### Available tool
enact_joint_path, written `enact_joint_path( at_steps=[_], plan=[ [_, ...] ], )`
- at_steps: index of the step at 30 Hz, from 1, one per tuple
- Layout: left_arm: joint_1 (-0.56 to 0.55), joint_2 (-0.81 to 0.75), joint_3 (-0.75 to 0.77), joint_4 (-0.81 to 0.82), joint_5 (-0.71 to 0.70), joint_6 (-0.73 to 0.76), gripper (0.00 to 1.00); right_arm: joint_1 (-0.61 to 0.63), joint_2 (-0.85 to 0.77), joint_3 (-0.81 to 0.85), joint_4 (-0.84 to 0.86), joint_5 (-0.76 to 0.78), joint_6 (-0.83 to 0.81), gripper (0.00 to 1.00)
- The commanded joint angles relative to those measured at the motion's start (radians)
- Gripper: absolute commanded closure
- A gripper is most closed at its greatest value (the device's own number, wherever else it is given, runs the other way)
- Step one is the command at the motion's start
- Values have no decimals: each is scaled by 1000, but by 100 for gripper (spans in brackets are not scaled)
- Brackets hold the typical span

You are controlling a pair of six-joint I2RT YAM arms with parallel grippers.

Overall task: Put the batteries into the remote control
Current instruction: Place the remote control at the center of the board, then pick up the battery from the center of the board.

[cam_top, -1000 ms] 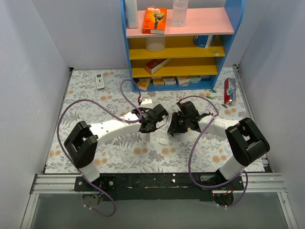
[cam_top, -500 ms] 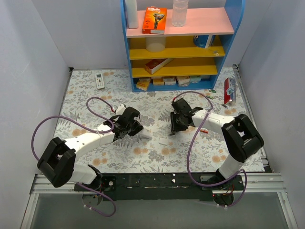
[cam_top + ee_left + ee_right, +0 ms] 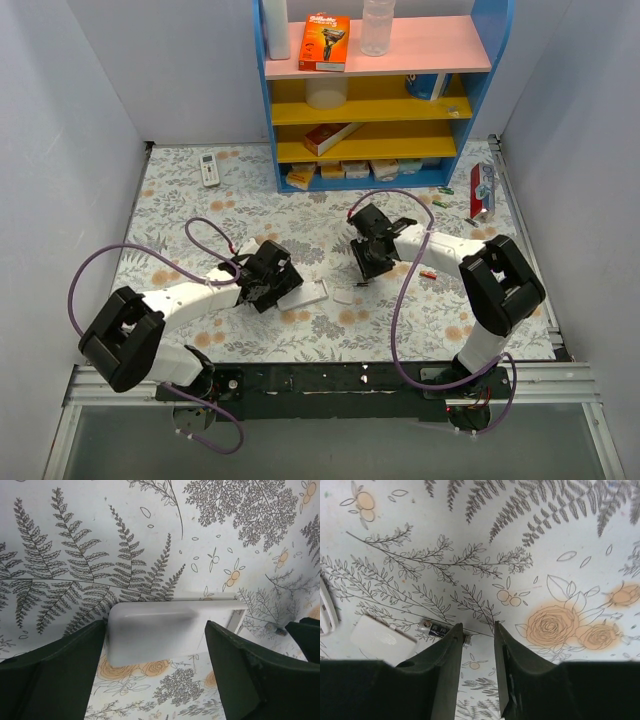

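The remote control (image 3: 165, 630), a plain white bar, lies flat on the flowered table (image 3: 180, 200). My left gripper (image 3: 156, 647) is open with a finger on each side of the remote's near end. From above, the remote (image 3: 308, 294) sticks out to the right of the left gripper (image 3: 288, 290). My right gripper (image 3: 478, 626) stands low over the table, open by a narrow gap that holds nothing. One of the batteries (image 3: 436, 628), dark-labelled with silver ends, lies just outside its left fingertip. A tiny red cell (image 3: 428, 273) lies to the right of the right gripper (image 3: 362, 274).
A small white cover plate (image 3: 382, 639) lies left of the battery, and shows from above as the cover (image 3: 343, 297) between the grippers. A buttoned white remote (image 3: 209, 168) sits far left. A blue shelf unit (image 3: 375, 90) stands at the back, and a red-and-white pack (image 3: 483, 190) is at right.
The left arm swung left and down, laid the remote flat on the table and opened its jaws. The right gripper shifted slightly, still low over the table.
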State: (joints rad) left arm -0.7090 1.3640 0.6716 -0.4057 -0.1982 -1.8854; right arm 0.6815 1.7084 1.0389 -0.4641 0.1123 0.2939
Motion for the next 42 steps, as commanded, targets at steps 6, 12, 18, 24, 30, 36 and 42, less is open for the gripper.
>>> enact_joint_path(
  at_steps=[6,12,18,24,30,36,42],
  plan=[
    [0,-92,-38,-225,-79,20,4,13,-61,115,-129,-158,-441,59],
    [0,-152,-49,-240,-96,17,6,62,-6,147,-146,-197,-544,58],
    [0,-161,-38,-248,-93,45,7,115,71,220,-171,-188,-598,59],
    [0,-197,-37,-252,-101,55,7,145,132,245,-194,-123,-622,60],
    [0,-213,-30,-257,-102,68,7,145,129,216,-197,-77,-630,61],
    [0,-207,-26,-248,-98,83,7,145,152,205,-197,-69,-633,64],
    [-1,-194,-20,-234,-90,104,7,147,165,202,-182,-79,-636,72]
  ],
)
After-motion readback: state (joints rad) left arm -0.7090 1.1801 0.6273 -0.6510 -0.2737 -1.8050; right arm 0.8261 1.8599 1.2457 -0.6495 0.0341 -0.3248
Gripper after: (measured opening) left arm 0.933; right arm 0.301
